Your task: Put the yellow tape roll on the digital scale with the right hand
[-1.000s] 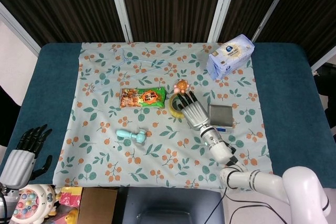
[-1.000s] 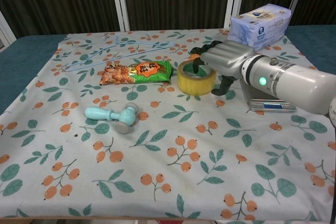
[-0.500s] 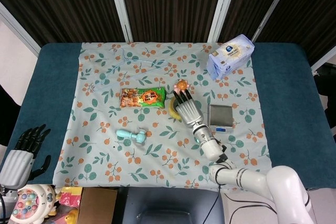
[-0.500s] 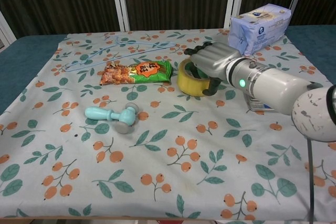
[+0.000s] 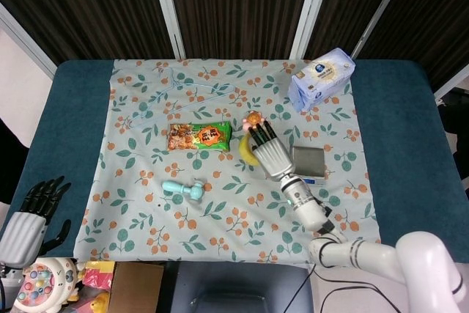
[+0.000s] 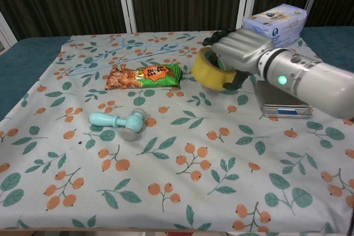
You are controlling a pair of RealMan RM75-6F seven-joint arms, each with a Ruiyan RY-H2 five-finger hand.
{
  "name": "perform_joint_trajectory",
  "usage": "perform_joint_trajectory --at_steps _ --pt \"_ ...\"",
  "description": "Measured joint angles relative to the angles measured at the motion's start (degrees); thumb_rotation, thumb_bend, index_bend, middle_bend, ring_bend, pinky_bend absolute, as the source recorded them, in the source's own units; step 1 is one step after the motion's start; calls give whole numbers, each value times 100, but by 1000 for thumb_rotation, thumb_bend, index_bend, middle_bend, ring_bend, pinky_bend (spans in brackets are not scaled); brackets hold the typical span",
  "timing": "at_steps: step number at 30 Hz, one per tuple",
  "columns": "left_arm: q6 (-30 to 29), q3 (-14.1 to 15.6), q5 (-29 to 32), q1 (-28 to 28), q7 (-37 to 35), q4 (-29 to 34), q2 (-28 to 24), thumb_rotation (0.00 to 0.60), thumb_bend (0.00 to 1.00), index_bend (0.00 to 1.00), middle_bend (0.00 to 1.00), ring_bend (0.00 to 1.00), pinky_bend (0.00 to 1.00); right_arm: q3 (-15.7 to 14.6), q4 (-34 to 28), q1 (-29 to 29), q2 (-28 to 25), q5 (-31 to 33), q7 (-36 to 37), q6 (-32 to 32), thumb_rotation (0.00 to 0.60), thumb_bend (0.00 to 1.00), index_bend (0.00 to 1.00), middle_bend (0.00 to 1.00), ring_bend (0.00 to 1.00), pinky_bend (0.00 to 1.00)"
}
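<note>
My right hand (image 6: 243,53) grips the yellow tape roll (image 6: 211,73) and holds it tilted, clear of the cloth, just left of the digital scale (image 6: 285,100). In the head view the same hand (image 5: 268,151) covers most of the tape roll (image 5: 246,150), and the scale (image 5: 311,162) lies to its right with its platform bare. My left hand (image 5: 33,214) hangs off the table's near left corner, fingers apart and holding nothing.
On the floral cloth lie a snack packet (image 6: 145,75), a teal toy hammer (image 6: 119,121), a blue wire hanger (image 6: 113,52) and a small orange toy (image 5: 252,119). A blue tissue pack (image 6: 274,22) stands behind the scale. Toys and a box (image 5: 88,284) sit below the near left edge.
My right hand closed on the tape roll and raised it off the cloth, tilting it and carrying it slightly right toward the scale. The left hand stayed put.
</note>
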State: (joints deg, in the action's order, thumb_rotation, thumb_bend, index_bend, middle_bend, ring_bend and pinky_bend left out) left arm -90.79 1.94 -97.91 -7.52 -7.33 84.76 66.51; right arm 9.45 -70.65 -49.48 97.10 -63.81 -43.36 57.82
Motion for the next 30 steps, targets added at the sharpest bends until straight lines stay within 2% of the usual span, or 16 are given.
perform_joint_trajectory --at_steps 5,8,11,15,23,26,29,30 --pt "21 14 -28 -6 61 15 21 600 467 0 0 10 90 -375 -944 385 -1010 -261 -185 297 600 440 889 167 0 81" --pt "33 19 -49 -14 104 16 44 600 468 0 0 10 90 -619 -1243 585 -1482 -308 -420 359 600 440 889 167 0 81" --pt "67 23 -54 -26 139 16 65 600 468 0 0 10 90 -816 -1332 744 -1719 -248 -664 341 600 440 889 167 0 81" --pt "115 33 -54 -43 173 17 81 600 468 0 0 10 90 -922 -1224 826 -1731 -158 -723 224 600 440 889 167 0 81" --pt "116 25 -39 -45 188 19 92 600 468 0 0 10 90 -962 -761 851 -1414 -269 -589 53 600 440 862 167 0 81" --pt "94 21 -39 -40 162 12 86 600 468 0 0 11 90 -954 -676 848 -1343 -267 -720 51 600 441 772 166 0 81" --pt "90 21 -40 -40 129 7 76 600 469 0 0 11 90 -941 -662 855 -1321 -180 -881 38 600 440 648 146 0 78" --pt "89 21 -41 -40 124 6 75 600 469 0 0 11 90 -936 -675 857 -1323 -139 -922 27 600 440 577 123 0 69"
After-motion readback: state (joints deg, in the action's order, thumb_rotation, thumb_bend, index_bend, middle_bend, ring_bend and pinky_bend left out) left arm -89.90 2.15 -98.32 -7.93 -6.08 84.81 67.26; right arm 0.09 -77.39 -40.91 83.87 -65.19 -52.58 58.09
